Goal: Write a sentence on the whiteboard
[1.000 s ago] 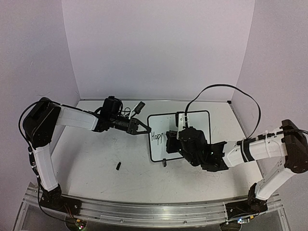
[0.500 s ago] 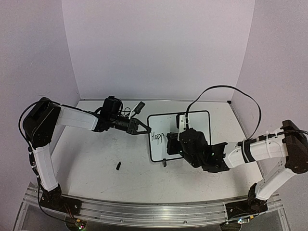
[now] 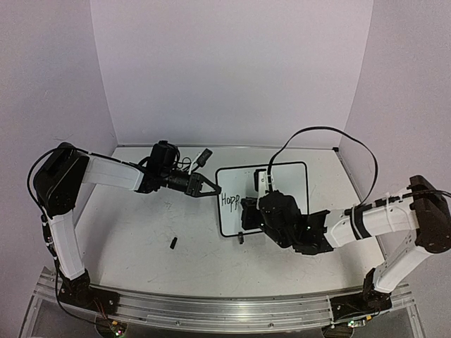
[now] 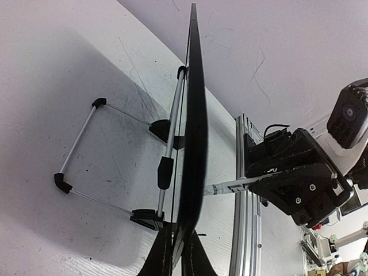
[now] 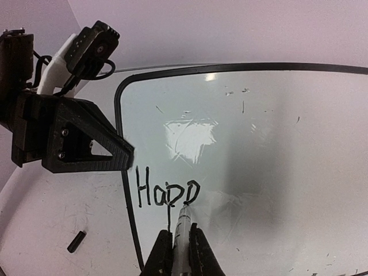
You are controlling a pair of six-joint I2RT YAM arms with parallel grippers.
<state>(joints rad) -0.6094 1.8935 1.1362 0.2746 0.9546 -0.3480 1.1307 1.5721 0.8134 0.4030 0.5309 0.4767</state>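
The whiteboard (image 3: 289,183) stands tilted at the table's middle. It shows edge-on in the left wrist view (image 4: 195,144) and face-on in the right wrist view (image 5: 276,144). The sentence (image 3: 230,201) reads "Happ" at the board's left side (image 5: 168,192). My left gripper (image 3: 213,189) is shut on the whiteboard's left edge (image 4: 179,253). My right gripper (image 3: 252,208) is shut on a white marker (image 5: 184,230). The marker's tip touches the bottom of the second "p". The marker also shows in the left wrist view (image 4: 230,187), pressed against the board's face.
A small black marker cap (image 3: 173,243) lies on the table left of the board, also seen in the right wrist view (image 5: 76,241). The board's wire stand (image 4: 80,144) extends behind it. An aluminium rail (image 3: 211,310) runs along the near edge. White walls enclose the table.
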